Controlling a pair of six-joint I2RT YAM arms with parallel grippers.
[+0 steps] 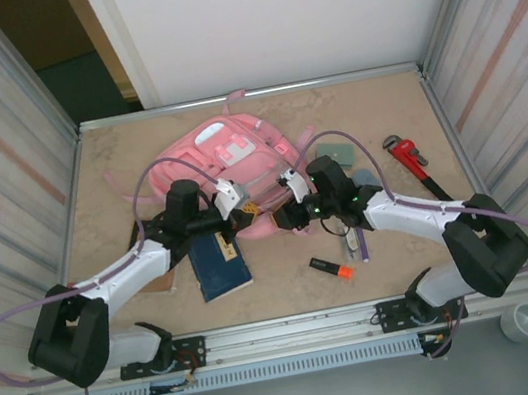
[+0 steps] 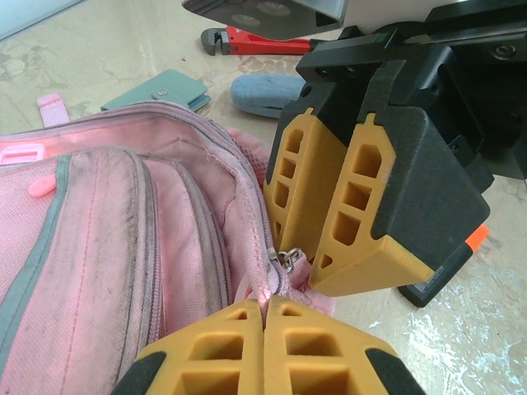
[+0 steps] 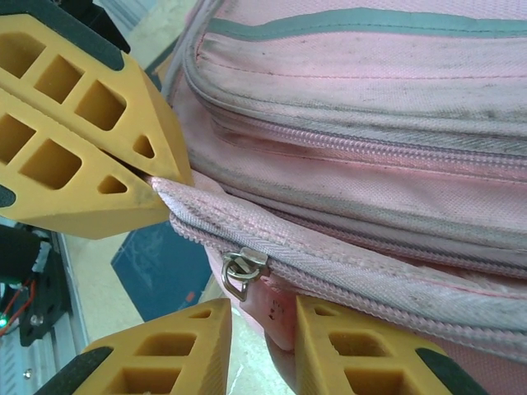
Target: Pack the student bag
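The pink student bag (image 1: 227, 158) lies flat at the back middle of the table, with both grippers at its near edge. My left gripper (image 2: 265, 303) is shut on the pink fabric edge of the bag (image 2: 123, 247), just beside the metal zip slider (image 2: 286, 260). From the right wrist it appears at the upper left, as the left gripper (image 3: 160, 188) pinching that seam. My right gripper (image 3: 263, 317) is open just below the zip slider (image 3: 243, 270). The pink pull tab (image 3: 284, 317) hangs between its jaws, against the right-hand finger. Overhead, the left gripper (image 1: 246, 213) and right gripper (image 1: 283, 217) almost touch.
A blue book (image 1: 219, 263) lies under the left arm. An orange marker (image 1: 331, 267) and a purple pen (image 1: 363, 242) lie near the front right. A teal wallet (image 1: 336, 153), a blue-grey pouch (image 1: 364, 179) and a red pipe wrench (image 1: 410, 158) lie to the bag's right.
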